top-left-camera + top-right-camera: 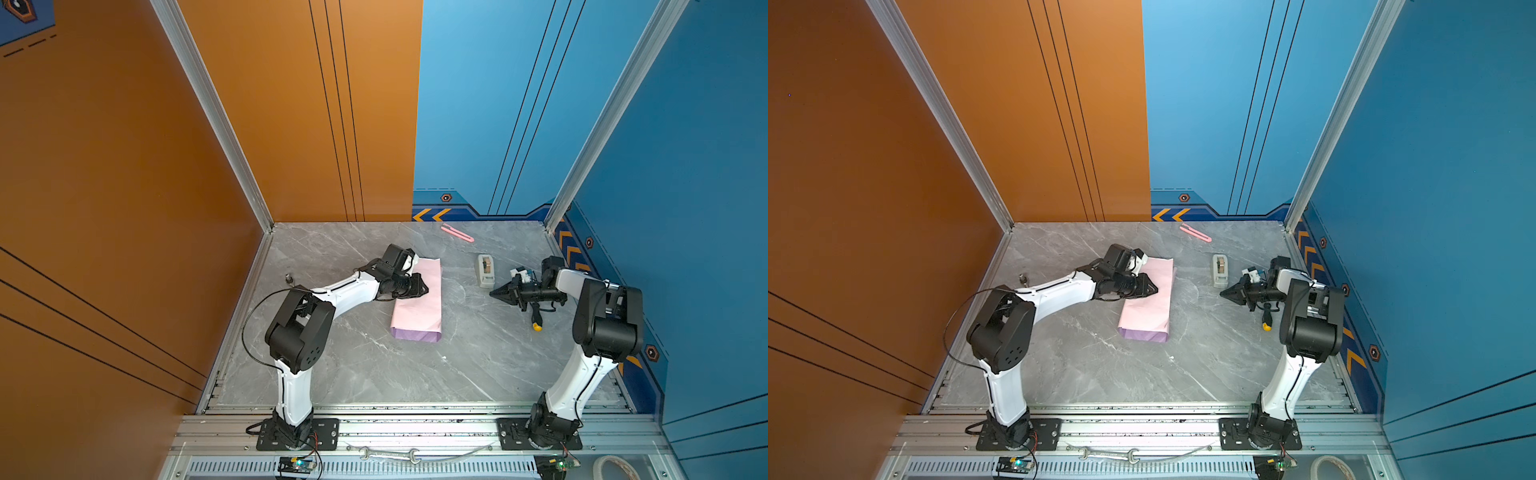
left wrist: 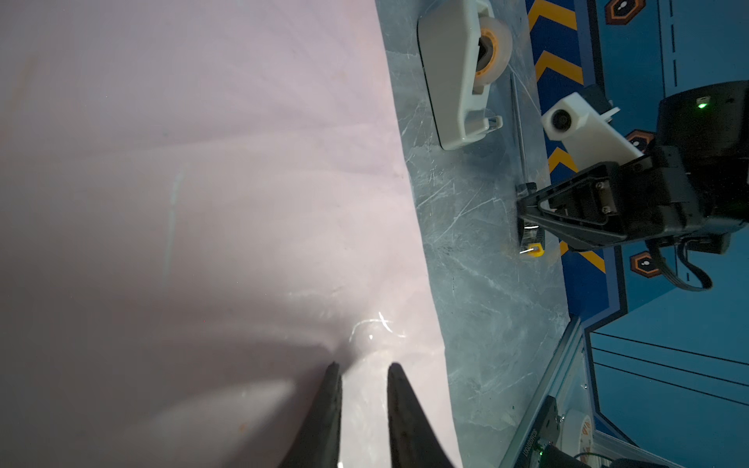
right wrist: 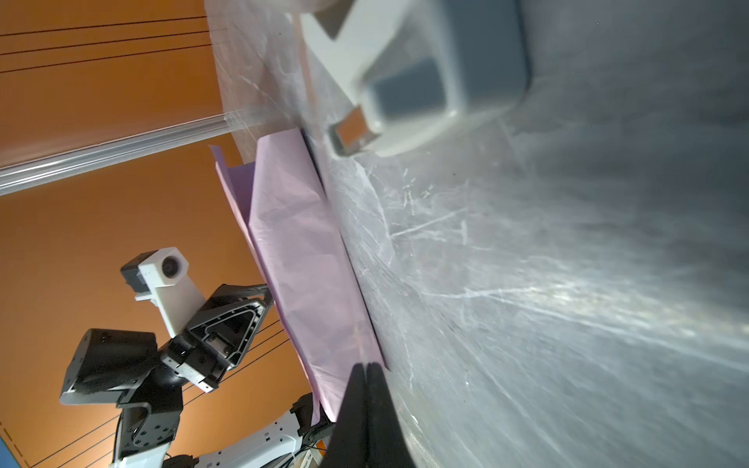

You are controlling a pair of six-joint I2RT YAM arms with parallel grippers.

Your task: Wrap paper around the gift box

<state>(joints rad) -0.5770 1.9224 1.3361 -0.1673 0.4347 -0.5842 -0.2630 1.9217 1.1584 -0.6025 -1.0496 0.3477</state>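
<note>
Softly creased pink paper [image 1: 417, 305] forms a long rectangle.

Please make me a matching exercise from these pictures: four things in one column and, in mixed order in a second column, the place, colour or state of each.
Things
1. paper
2. tape dispenser
3. cutter
4. right gripper

Descriptions
A. pink, close to the back wall
B. shut, pointing toward the paper
C. pale pink side up, under the left gripper
D. beige, right of the paper in both top views

Pairs: 1-C, 2-D, 3-A, 4-B
</note>
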